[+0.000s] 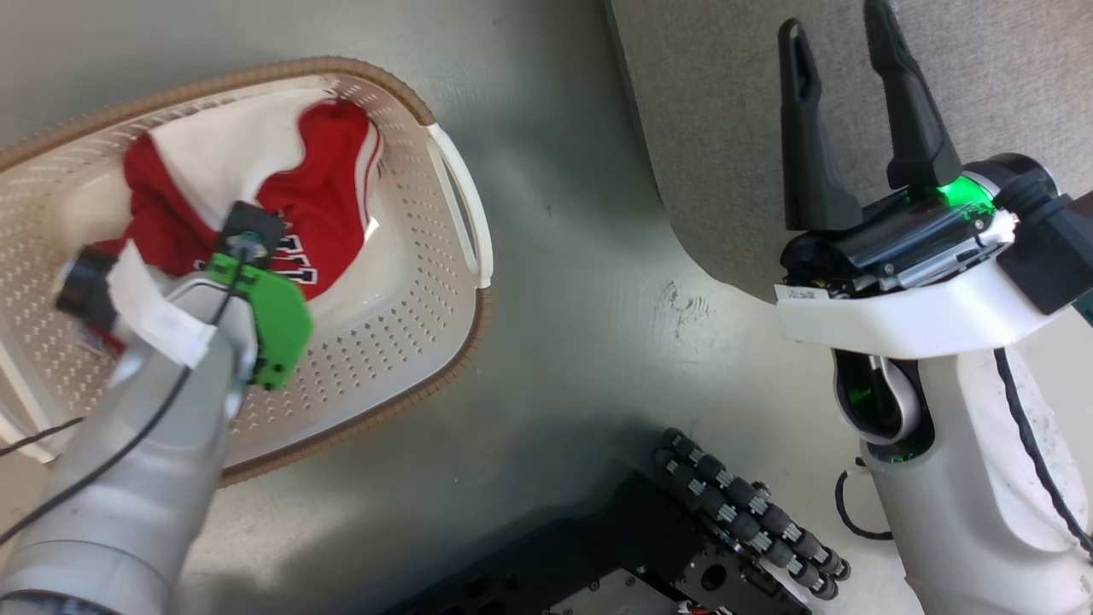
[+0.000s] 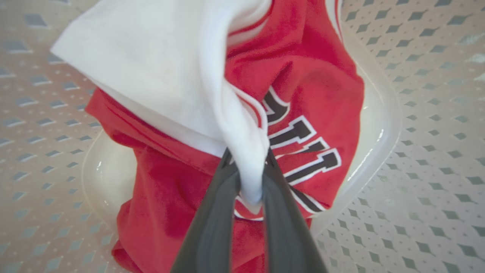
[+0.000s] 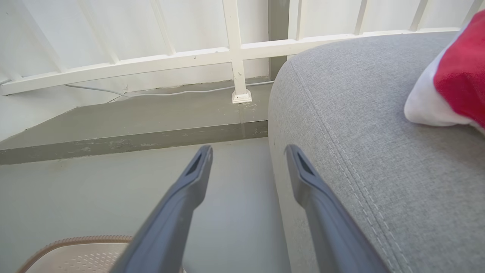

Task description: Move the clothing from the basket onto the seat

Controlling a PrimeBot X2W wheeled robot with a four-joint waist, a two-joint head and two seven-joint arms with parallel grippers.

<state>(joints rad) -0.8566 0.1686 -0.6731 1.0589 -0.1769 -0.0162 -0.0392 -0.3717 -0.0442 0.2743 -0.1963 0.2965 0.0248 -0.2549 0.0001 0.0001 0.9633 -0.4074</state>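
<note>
Grip status: left fingers [image 2: 212,220] are pinched nearly together on a white fold of the clothing [image 2: 303,76]. The fold is squeezed between the 2 tips, and the red body with black-and-white lettering sits just behind. The bundle sits mid-basket [image 1: 384,77], and by my read its red part is resting on the bottom, not lifted clear. Right fingers [image 3: 182,201] are spread wide and hold nothing, beside the rounded edge of the seat [image 1: 726,128].

Key relation: the seat lies to the robot's right of the basket, with a strip of bare floor [image 1: 564,256] between, so rim and seat are apart. The carry therefore goes up out of the basket, then rightward across that gap. Left fingers have the load; right fingers are nearer the seat. The pinched fold runs lengthwise along the fingers, away from the wrist. A straight pull up should drag the rest after it, though the red part may trail; that's my guess.

1 more red-and-white piece [image 3: 454,76] lies on the seat top, cut off by the frame edge in the right wrist view.

Hidden:
- In the head view the green mount [image 1: 273,325] covers the left fingertips.
- Can't tell whether the bundle is 1 garment or 2, or whether red cloth is in the pinch too.
- The lettering is folded and not readable.
- The basket's left end and most of the seat run out of frame.
</note>
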